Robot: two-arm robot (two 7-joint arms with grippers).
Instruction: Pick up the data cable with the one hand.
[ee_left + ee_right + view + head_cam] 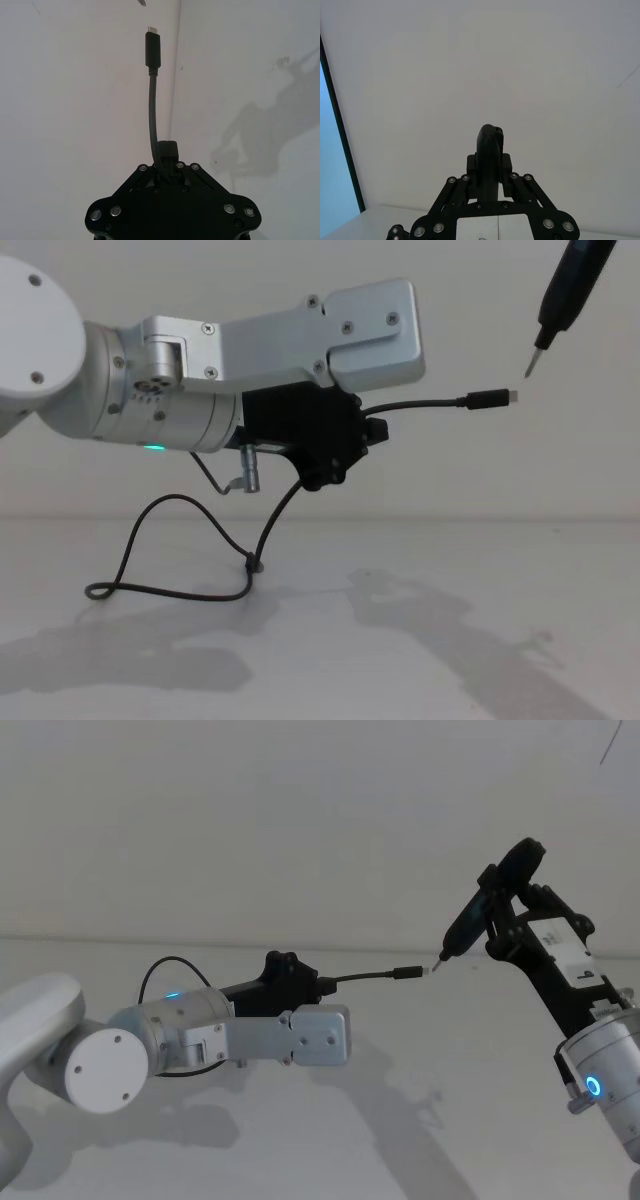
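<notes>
The data cable (430, 402) is a thin black cord. My left gripper (372, 428), black on a fat silver arm with a green glow, is shut on it a short way behind one plug. That metal-tipped plug (405, 973) juts out level toward the right. From the left wrist the cable (152, 95) runs straight out from the closed left gripper (167, 150). The rest of the cord droops to the table and loops there (190, 590). My right gripper (490, 915) is raised at the right, shut on a slim dark tool (560, 300) whose pale tip hangs just beyond the plug without touching it.
A short grey lead with a silver plug (245, 475) hangs under the left arm. The white table (450, 640) meets a plain white wall behind. In the right wrist view the right gripper (490, 150) faces that wall.
</notes>
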